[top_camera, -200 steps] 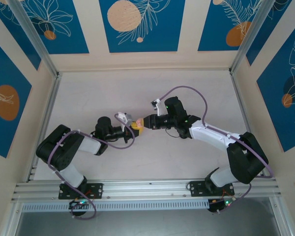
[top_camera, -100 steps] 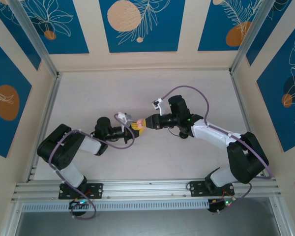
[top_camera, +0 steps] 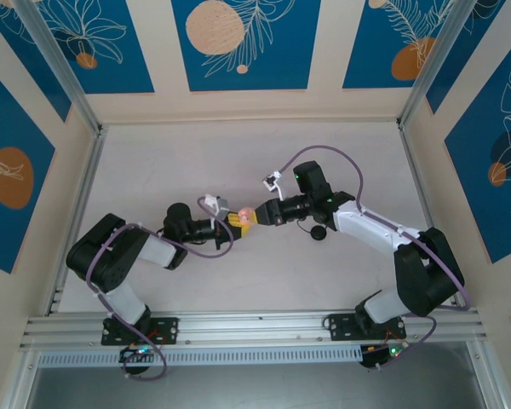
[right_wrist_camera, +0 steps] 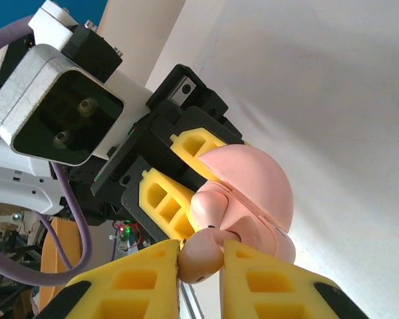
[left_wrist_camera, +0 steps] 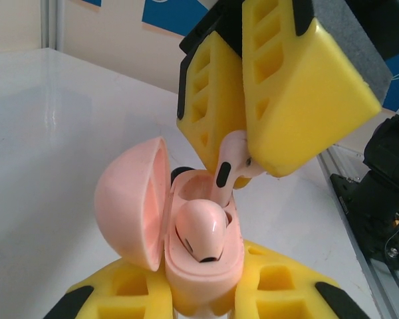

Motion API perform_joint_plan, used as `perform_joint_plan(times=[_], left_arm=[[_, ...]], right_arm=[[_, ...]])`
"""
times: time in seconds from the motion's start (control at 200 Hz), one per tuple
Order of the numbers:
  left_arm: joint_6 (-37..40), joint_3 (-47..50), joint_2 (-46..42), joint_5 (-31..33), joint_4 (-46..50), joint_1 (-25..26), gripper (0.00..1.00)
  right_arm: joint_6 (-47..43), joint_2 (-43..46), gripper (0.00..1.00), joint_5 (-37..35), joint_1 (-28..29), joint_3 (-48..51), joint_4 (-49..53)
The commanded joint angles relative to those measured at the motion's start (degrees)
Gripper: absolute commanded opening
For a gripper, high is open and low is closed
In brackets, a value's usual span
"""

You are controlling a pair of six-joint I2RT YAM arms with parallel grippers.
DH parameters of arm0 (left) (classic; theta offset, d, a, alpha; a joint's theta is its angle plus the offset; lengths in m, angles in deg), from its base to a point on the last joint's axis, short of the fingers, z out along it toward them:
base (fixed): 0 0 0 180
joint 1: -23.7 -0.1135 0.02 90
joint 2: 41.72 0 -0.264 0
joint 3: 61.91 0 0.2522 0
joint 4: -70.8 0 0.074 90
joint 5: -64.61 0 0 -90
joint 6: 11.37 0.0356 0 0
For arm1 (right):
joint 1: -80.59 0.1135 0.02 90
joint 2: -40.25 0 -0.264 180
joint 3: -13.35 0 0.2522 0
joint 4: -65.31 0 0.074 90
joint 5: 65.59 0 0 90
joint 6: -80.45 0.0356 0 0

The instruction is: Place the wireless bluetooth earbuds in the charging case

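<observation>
**A:** How is the right end effector set?

**B:** Narrow; its yellow fingers pinch a small pale pink plastic earbud by the bulb; the short stem points down, its lower end at the mouth of the case's far well; I cannot tell how deep it sits.

**A:** And the left end effector?

**B:** Clamped from the left on the pale pink rounded plastic charging case; the case is held above the white tabletop, around its middle, between the two arms.

**A:** The lid?

**B:** The domed pink lid stands open on the left of the case in the left wrist view; a second pale pink earbud already sits in the near well, bulb up.

**A:** Anything else nearby?

**B:** A small dark round object is attached by a short cord to the right arm's wrist, to the right of the case and apart from it; too small to tell what it is.
</observation>
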Motion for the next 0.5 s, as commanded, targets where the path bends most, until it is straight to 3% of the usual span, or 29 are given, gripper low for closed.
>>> perform_joint_plan(times=[0.0, 0.495], left_arm=[[-0.88, -1.06, -1.43, -4.37, -5.64, 0.10, 0.13], [0.09, -0.88, -2.26, -4.29, -3.94, 0.10, 0.14]], right_arm=[[-3.04, -1.23, 0.23, -1.51, -1.37, -1.77, 5.61], [-3.31, 1.39, 0.39, -1.71, -1.49, -3.34, 7.39]])
